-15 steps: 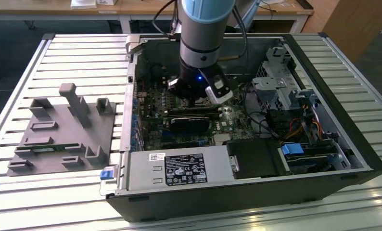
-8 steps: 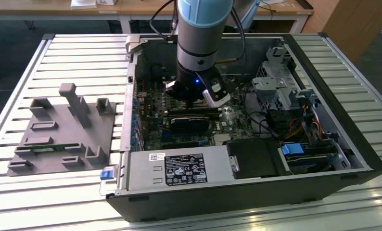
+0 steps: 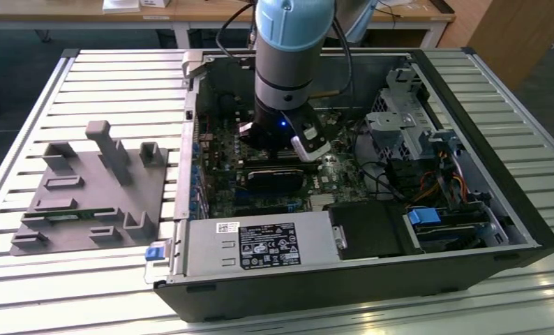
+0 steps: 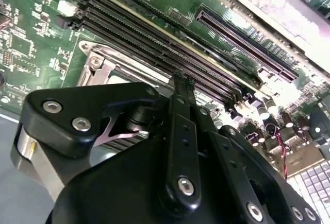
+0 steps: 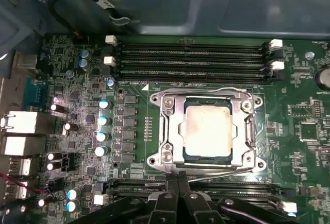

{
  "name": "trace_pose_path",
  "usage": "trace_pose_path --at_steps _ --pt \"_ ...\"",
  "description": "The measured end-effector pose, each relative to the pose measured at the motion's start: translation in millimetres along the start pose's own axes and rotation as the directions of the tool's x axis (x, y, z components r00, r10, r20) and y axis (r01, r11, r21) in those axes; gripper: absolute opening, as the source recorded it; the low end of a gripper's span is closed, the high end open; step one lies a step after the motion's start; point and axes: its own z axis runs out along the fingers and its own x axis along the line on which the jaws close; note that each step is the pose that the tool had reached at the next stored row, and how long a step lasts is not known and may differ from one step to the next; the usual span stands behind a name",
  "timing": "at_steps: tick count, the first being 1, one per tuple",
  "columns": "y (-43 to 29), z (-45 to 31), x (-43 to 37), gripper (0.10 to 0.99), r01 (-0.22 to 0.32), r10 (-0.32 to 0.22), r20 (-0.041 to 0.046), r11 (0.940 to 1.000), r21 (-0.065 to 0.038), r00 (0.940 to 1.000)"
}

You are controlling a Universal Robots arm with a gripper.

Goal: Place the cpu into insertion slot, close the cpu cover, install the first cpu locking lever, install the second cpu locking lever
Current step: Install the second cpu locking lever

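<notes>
**Gripper closed just outside the CPU socket, chip seated under its cover**

The gripper (image 5: 178, 185) has its two black fingers pressed together with no gap between them and nothing held; in the first wrist view the joined tips rest at the socket's edge, at about 6 o'clock from the chip. In the second wrist view the same fingers (image 4: 181, 87) rise as one narrow blade out of the black linkage, their tips over the board near the memory slots (image 4: 154, 44).

The cpu (image 5: 208, 131), its pale silver top showing, lies flat in the insertion slot (image 5: 192, 154), at roughly 12 o'clock from the fingertips and near them. The cpu cover (image 5: 175, 126) is down over it, the silver frame ringing the chip, whose top shows through the square cut-out. A thin wire locking lever (image 5: 206, 91) runs along the frame's 12 o'clock side, and another (image 5: 216, 167) along its 6 o'clock side, just beside the fingertips; whether either is fully latched I cannot tell.

Outward from the socket, four long black memory slots (image 5: 191, 56) lie at 12 o'clock, with more at 6 o'clock partly behind the gripper. A column of small capacitors (image 5: 103, 126) stands at 9 o'clock.

In the exterior view the arm (image 3: 287, 63) reaches down into the open computer case (image 3: 500, 230), which lies on a slatted table (image 3: 118, 84). A grey parts fixture (image 3: 91, 188) sits on the table at the case's 9 o'clock, well apart from the gripper.
</notes>
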Motion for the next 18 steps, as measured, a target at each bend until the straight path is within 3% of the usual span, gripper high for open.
trace_pose_path --at_steps 4,11,18 --pt "-1.8 2.3 1.7 0.106 0.000 0.000 0.0001 1.0000 -0.006 1.0000" --pt "-5.0 2.9 7.9 0.106 0.001 -0.001 0.0025 0.9995 -0.033 1.0000" --pt "-5.7 5.4 9.5 0.106 0.001 -0.001 0.0028 0.9990 -0.045 1.0000"
